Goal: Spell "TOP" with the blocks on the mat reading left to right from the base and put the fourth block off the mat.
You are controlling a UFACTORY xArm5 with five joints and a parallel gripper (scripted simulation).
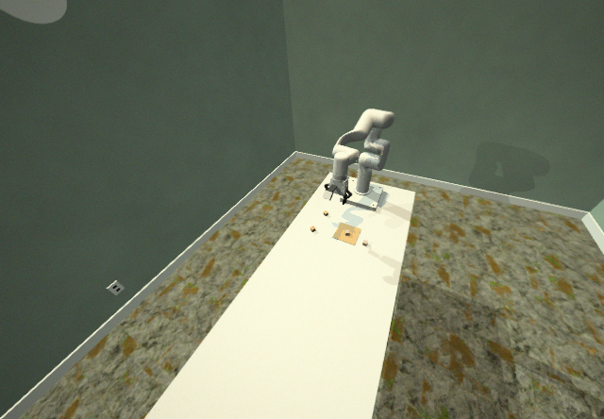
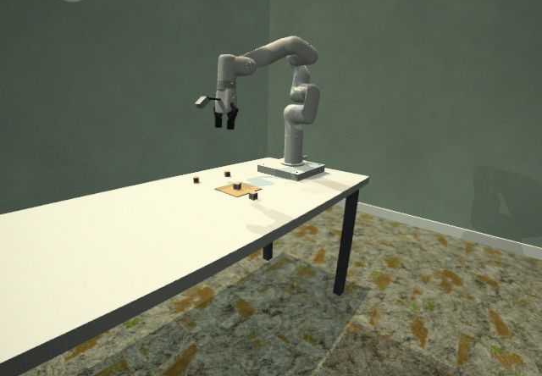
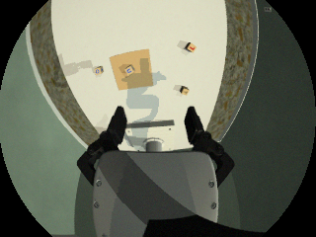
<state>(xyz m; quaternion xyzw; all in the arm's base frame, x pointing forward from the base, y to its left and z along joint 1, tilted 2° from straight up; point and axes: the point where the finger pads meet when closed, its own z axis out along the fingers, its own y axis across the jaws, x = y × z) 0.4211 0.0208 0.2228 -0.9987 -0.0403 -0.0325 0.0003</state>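
Green-walled room; white surface point(image 2: 131, 232) carries mat point(image 2: 227, 190), one block point(image 2: 237, 185) on it, 3 scattered off. Claw point(image 2: 223, 121) held high, spread wide, nothing gripped, prob. for overview before 1st pick.

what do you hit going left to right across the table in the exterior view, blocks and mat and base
orange block → second orange block → mat with a dark block on it → dark block off the mat → arm's base plate
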